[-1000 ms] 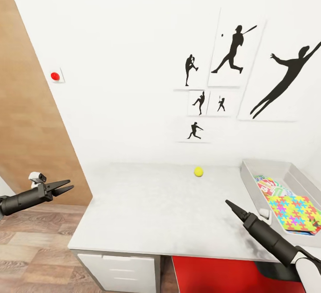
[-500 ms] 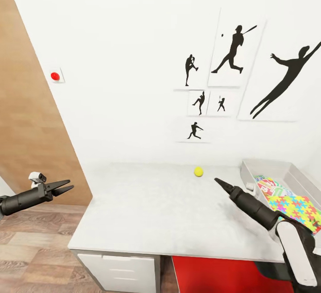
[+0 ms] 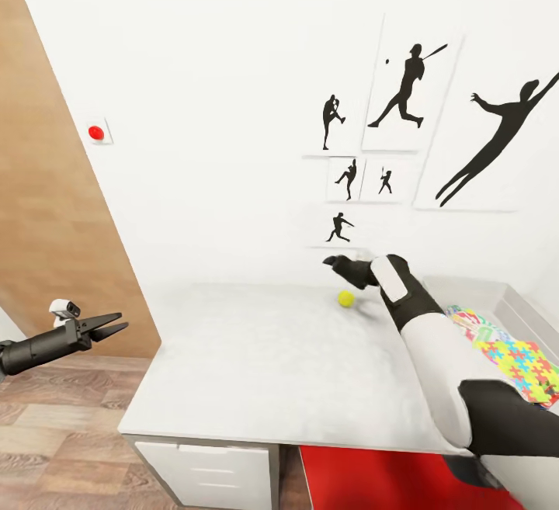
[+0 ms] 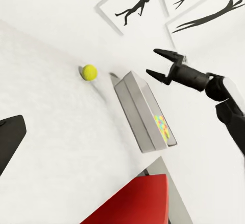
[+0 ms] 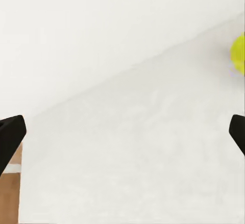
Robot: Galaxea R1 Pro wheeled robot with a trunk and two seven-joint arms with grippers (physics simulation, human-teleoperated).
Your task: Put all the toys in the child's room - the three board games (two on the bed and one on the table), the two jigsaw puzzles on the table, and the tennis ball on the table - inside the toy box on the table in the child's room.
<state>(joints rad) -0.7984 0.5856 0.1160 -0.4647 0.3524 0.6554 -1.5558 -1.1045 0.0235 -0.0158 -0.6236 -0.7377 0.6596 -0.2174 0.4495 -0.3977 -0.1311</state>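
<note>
Right gripper (image 3: 332, 262) spread wide, nothing between the fingers; hovering above the table (image 3: 256, 355), just past the tennis ball (image 3: 345, 298) on its wall side and higher than it. Fingers clearly parted in the left wrist view (image 4: 162, 65), tips pointing away from the toy box (image 4: 140, 112)

Tennis ball resting on the table near the back wall, a short way from the toy box's near end, not touching it. Seen also at the frame edge in the right wrist view (image 5: 238, 55), off the gripper's centre line, so not yet lined up

Toy box already holding a jigsaw puzzle (image 3: 519, 362) on top of a printed board game (image 3: 475, 325)

Handling, judged: ball light, round, slightly springy, felt surface probably grippy; likely to roll away on the smooth top if nudged from one side. Best taken across its widest part, one finger each side, descending from above rather than sweeping in

Left gripper (image 3: 110, 325) spread too, empty, held off the table's end over the wood floor (image 3: 54, 417)

Against the earlier frames: right arm extended from beside the toy box's near end toward the wall, gripper now past the ball. Ball, toy box, left gripper unchanged; camera steady
</note>
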